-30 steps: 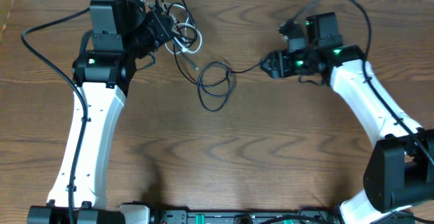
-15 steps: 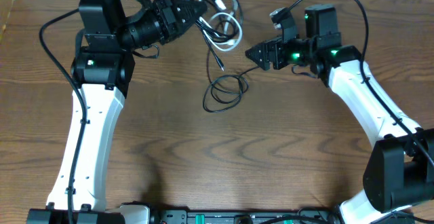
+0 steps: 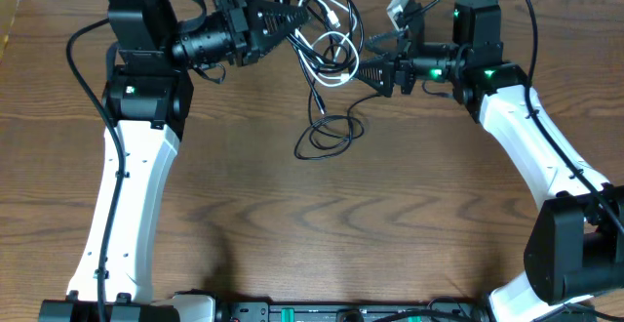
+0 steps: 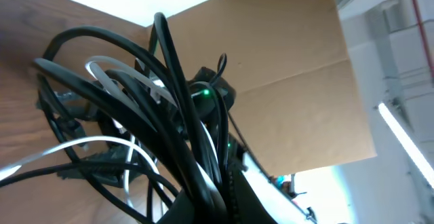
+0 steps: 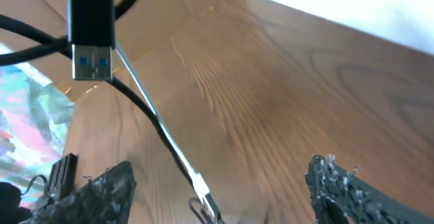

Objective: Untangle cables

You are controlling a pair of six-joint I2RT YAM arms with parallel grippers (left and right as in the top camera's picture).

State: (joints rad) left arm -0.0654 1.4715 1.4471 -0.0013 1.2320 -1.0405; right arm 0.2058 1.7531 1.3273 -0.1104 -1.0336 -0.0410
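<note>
Left jaws: pinched on the bundle. In the left wrist view the black cable (image 4: 178, 95) and white cable (image 4: 88, 143) strands converge into the tips. The knot is held at the far edge of the counter (image 3: 292, 234), off the surface.

Right jaws: spread wide, gripping nothing. Overhead, the tips sit just right of the knot and point left at it; can't tell if they touch. In the right wrist view a thin black strand (image 5: 159, 129) runs diagonally down between the two fingertips (image 5: 102, 190).

Tangle's long axis runs far-to-near: knot at the top, black tail dropping to a loose loop (image 3: 327, 139) lying on the counter. USB plug (image 5: 91, 27) hangs metal end down.
</note>
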